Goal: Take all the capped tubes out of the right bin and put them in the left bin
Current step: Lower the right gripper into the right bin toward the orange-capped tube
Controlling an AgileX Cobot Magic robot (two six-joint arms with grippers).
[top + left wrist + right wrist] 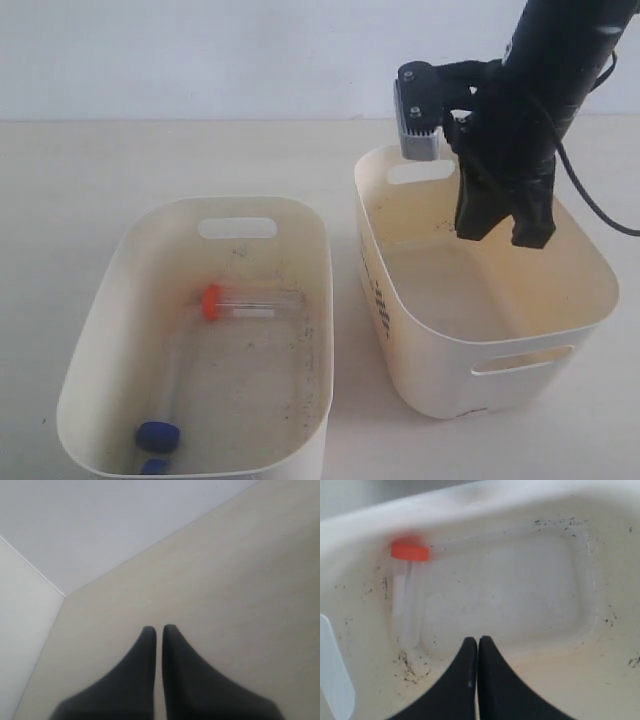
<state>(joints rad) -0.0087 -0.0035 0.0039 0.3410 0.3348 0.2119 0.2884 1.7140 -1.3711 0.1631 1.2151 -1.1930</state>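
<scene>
Bare tabletop (240, 580) under our left gripper (159, 628), jaws together; our right gripper (478, 640), closed too, may hit the right bin (470, 510) wall the orange-capped tube (404, 590) hugs

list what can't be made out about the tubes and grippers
- Left gripper: outside the exterior view; its wrist view shows only table, so position unknown.
- Blue cap: a second blue piece below is cut by the left bin rim; tube count unclear.
- Orange-capped tube in the right bin: blurred in right wrist view; unseen in exterior view, perhaps behind the right gripper.
</scene>
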